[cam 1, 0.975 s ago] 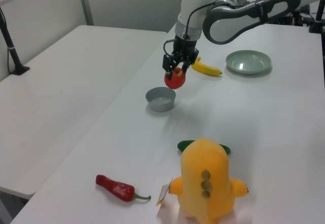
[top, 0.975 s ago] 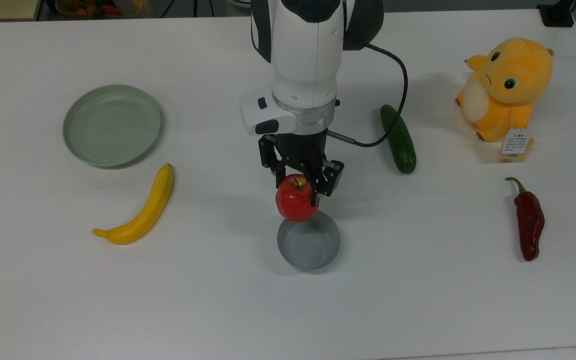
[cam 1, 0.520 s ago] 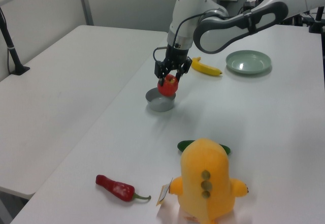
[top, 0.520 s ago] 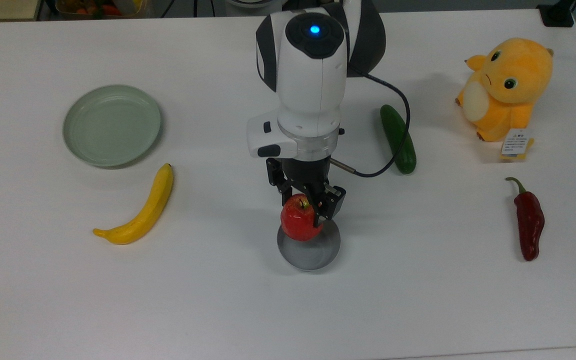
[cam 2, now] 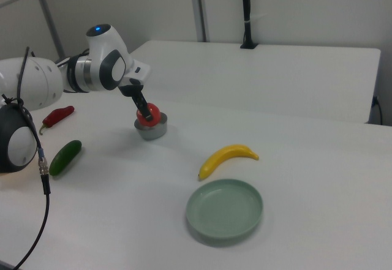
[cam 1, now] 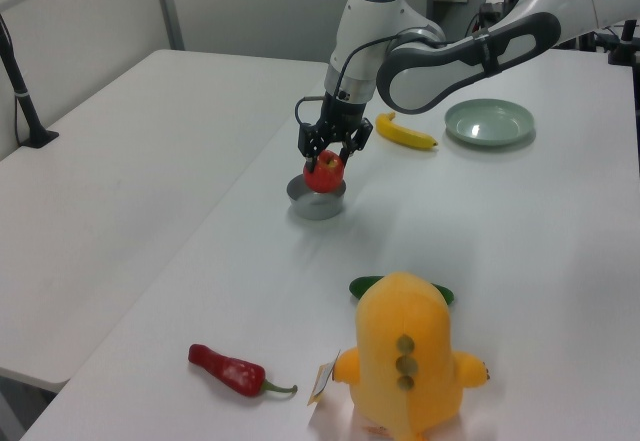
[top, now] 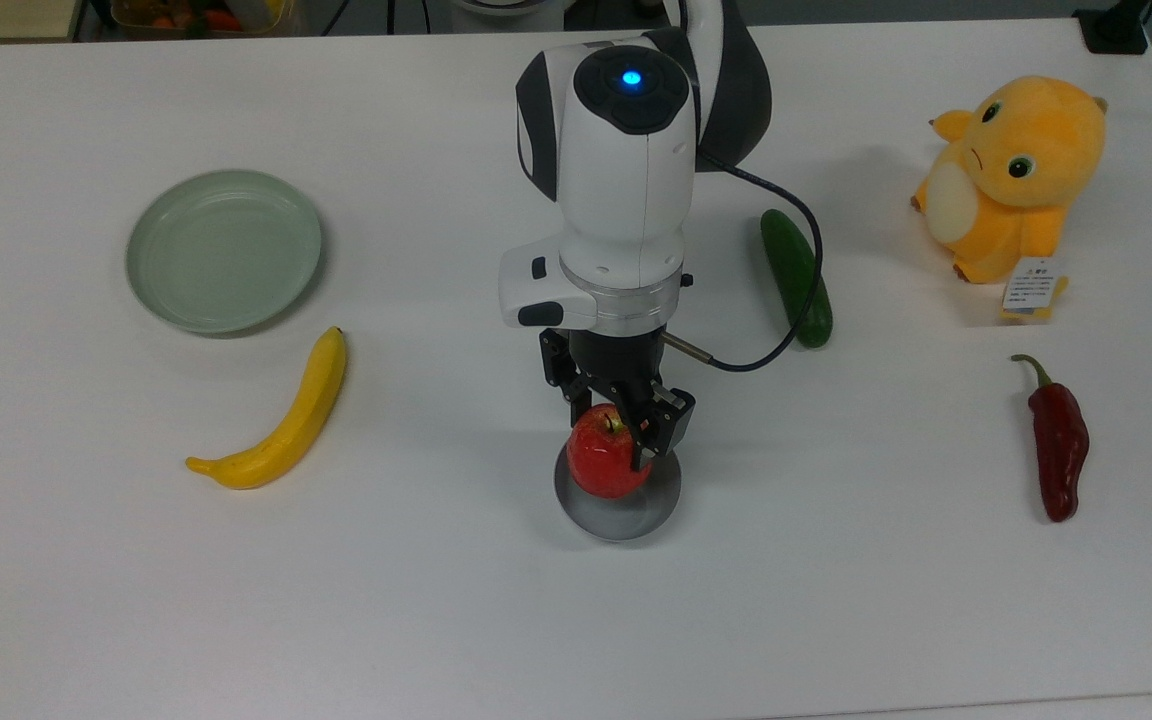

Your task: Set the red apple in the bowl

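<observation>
Top view: the white surface (top: 436,620) carries every item. The white robot arm (top: 621,190) reaches down over its middle — a black cable loops from the wrist toward the top view's right. An orange plush toy (top: 1016,175) sits at the top view's upper right, a paper tag at its base. The pale green plate (top: 224,250) lies at the top view's left, well apart from the arm. The yellow banana (top: 281,420) lies just below the plate, curved. The green cucumber (top: 796,278) lies beside the arm on the top view's right. The dark red chili pepper (top: 1057,440) lies below the plush toy.

The grey bowl (top: 636,515) stands near the middle of the surface, directly under the wrist. The red apple (top: 604,460) sits over the bowl's far half, stem up; the left view shows it low at the rim, but whether it touches the bowl cannot be told. The gripper (top: 618,425) pinches the apple, one black finger at each side of its upper part.

In the right view the apple (cam 2: 147,115) appears at the bowl (cam 2: 151,130) mouth, the gripper (cam 2: 143,108) angled onto it.
</observation>
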### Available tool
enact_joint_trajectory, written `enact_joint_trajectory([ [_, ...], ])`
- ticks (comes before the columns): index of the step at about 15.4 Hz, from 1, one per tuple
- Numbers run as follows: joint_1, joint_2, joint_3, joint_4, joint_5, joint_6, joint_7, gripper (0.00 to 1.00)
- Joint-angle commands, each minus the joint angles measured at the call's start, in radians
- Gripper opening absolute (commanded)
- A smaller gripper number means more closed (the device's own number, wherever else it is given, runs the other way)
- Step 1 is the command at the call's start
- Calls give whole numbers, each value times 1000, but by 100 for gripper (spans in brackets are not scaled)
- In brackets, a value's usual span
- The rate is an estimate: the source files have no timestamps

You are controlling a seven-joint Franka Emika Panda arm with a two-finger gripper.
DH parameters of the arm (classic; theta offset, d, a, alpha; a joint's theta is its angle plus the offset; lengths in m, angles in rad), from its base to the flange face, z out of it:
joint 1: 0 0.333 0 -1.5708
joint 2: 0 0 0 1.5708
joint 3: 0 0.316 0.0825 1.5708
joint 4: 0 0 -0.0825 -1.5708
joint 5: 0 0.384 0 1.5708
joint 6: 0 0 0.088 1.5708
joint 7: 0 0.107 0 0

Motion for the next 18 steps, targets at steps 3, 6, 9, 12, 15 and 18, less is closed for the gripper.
enact_joint_trajectory([
  [3,15,11,-1,13,-21,12,16,100],
  [6,14,-11,1,6,-21,9,16,100],
  [9,15,-46,1,-26,-27,2,-4,100],
  [12,22,-113,7,-97,-33,-65,-137,100],
  [15,20,-175,40,-128,-18,-271,-370,100],
  [18,20,-299,41,-258,-10,-298,-512,100],
])
